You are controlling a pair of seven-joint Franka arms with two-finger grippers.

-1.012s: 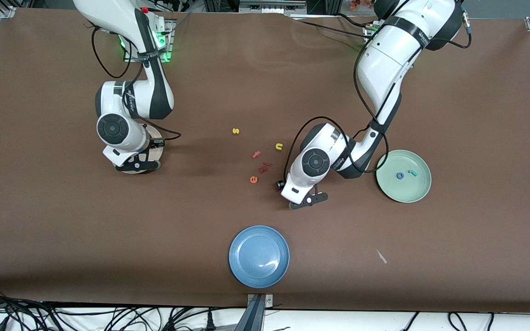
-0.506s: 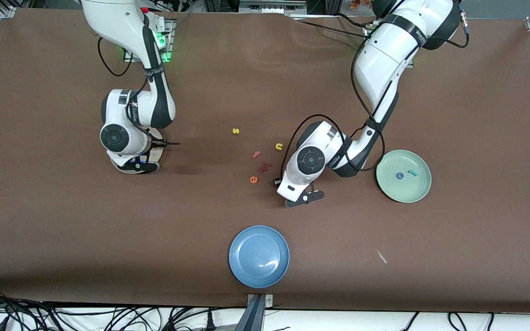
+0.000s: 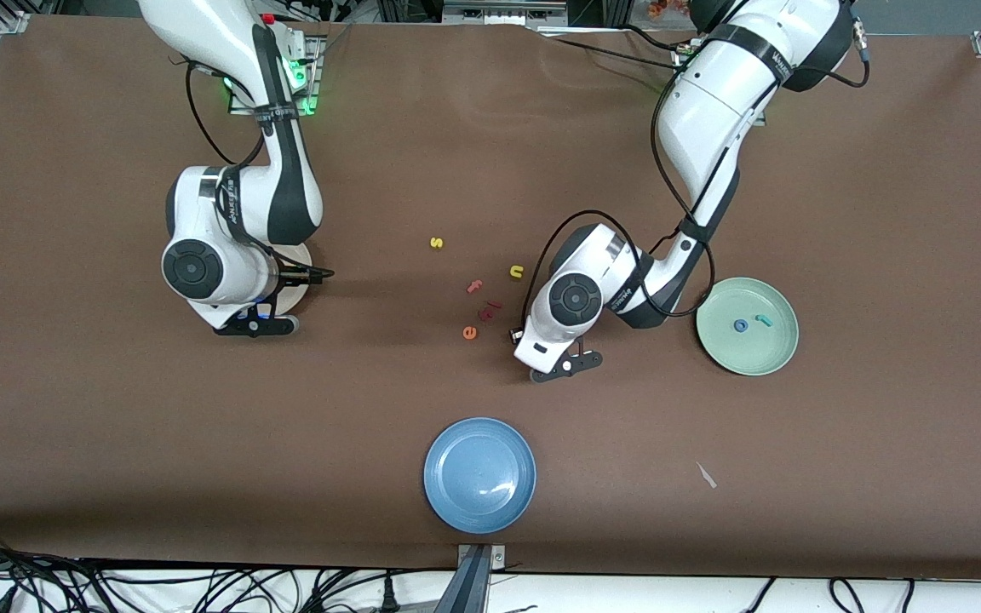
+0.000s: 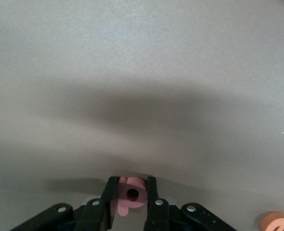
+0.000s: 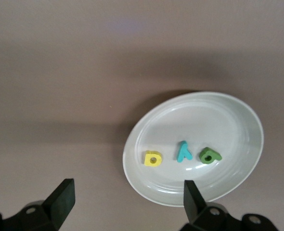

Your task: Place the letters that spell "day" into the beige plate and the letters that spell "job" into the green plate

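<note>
While the left gripper [image 4: 131, 195] pinches the salmon-pink b [image 4: 131, 193] low at the table, near the orange e [image 3: 469, 333], its narrow hold on one edge could let the foam letter twist or drop on the way to the green plate [image 3: 776, 358], where the blue o [image 3: 740, 326] and teal j [image 3: 764, 320] lie. The right gripper [image 5: 125, 204] hangs wide and empty over the beige plate [image 5: 238, 125], which holds the yellow a [image 5: 152, 158], teal y [image 5: 184, 151] and dark green d [image 5: 210, 156]; a careless descent could knock them.
</note>
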